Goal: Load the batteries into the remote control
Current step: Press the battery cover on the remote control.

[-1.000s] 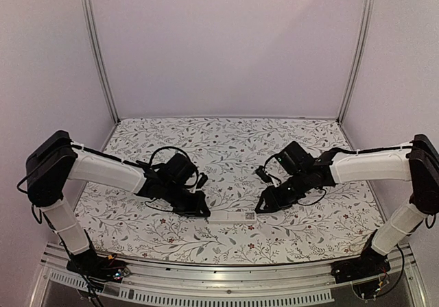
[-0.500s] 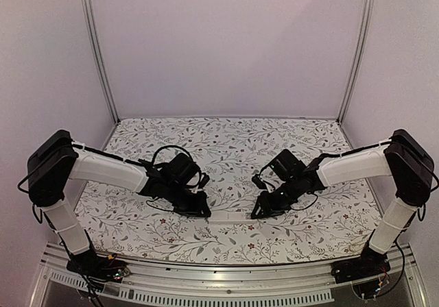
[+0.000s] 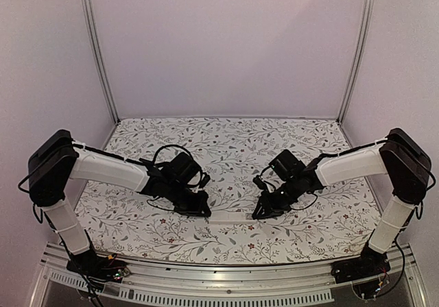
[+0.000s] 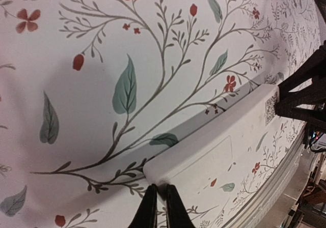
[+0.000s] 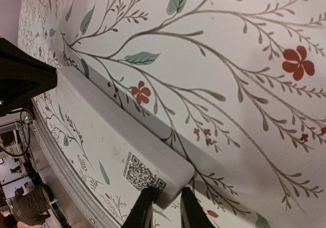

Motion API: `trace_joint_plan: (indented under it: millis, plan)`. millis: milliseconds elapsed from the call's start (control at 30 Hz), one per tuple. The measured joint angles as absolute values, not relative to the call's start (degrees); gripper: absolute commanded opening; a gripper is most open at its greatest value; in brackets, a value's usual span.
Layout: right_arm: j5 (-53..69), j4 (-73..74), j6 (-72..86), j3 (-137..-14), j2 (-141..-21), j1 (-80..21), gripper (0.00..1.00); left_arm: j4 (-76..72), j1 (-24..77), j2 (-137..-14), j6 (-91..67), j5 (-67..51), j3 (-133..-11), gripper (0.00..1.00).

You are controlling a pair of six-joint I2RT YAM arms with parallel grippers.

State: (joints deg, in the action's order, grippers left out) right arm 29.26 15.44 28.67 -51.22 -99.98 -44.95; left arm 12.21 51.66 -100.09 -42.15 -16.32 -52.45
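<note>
The remote control (image 3: pixel 232 216) lies along 9–3 o'clock. The left gripper (image 3: pixel 206 212), pressed together, sits at its 9 end. The right gripper (image 3: pixel 258 213) is at 3, and I cannot tell its grip.

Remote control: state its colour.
White remote control, black QR code near one end; right wrist view.

White-shelled left arm (image 3: pixel 103 170) and right arm (image 3: pixel 350 166); black joints, looped black cables.

Left gripper (image 3: pixel 204 211) and right gripper (image 3: pixel 258 213) flank the remote control (image 3: pixel 232 216); its sides lie clear.
</note>
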Motion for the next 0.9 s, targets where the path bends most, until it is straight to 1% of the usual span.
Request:
trace_joint_plan:
  millis: [400,900]
  plan:
    - [29.80,16.36,29.82,-52.10,-100.68,-44.97,0.17,12.84,51.92,-100.88,-44.62,-16.47,-53.28,0.05]
    - [30.57,17.17,31.31,-52.99,-101.58,-44.93,0.17,12.32,52.07,-101.62,-47.51,-16.71,-53.32,0.06]
